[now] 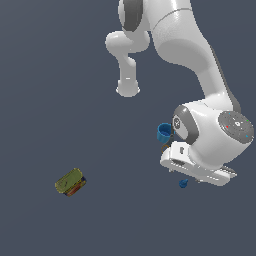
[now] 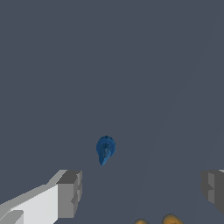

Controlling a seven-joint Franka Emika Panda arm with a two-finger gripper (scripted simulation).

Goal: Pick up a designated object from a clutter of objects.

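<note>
Tabletop (image 1: 60, 100): plain dark grey, wide bare margins.
Knob (image 2: 105, 148): tiny, dark-blue, lying free ahead of the fingers (image 2: 70, 192).
Fingers: spread apart, gripping nothing.
Cup (image 1: 164, 132): beside the wrist.

High exterior view over the floor; close wrist view downward; shared: dark-blue knob (image 1: 183, 184) (image 2: 105, 149).

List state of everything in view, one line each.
pincer: open, empty, fingers apart.
dark-blue knob: on the surface, free, ahead of the open fingers, not between them.
light-blue cup: opening visible, partly hidden behind the arm.
yellow-green can: standing upright, far from the arm.
orange scissors handles: only the tips show, blades unseen.
</note>
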